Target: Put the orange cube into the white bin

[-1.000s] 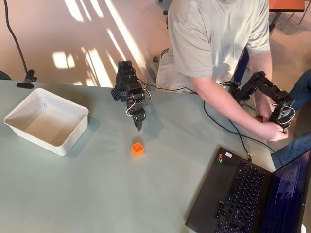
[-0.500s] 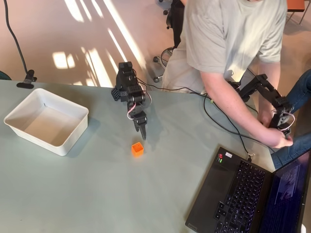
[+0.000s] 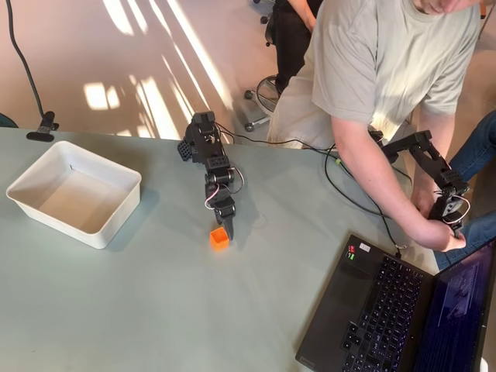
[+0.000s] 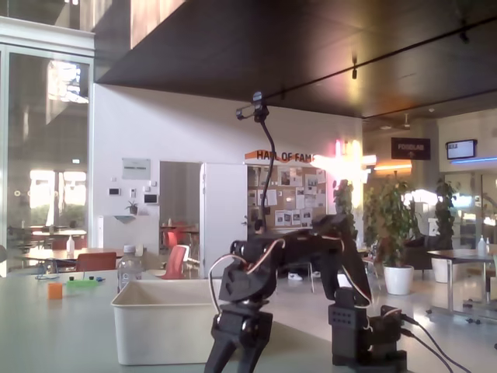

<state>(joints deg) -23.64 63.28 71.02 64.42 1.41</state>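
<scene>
1. My gripper [image 3: 227, 230] hangs just above the orange cube [image 3: 219, 239]; I cannot tell how wide my jaws stand
2. The cube sits on the table [image 3: 155, 310], well right of the white bin [image 3: 31, 174] in the overhead view

A laptop [image 3: 403, 318] lies open at the table's [image 3: 139, 310] right corner.

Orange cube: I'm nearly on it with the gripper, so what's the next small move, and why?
Probably ease the gripper straight down around the orange cube before closing. In the overhead view its tip sits right at the cube's upper right edge, and the cube rests loose on the table, well right of the white bin. Whether the jaws are open wide enough I cannot tell.
</scene>
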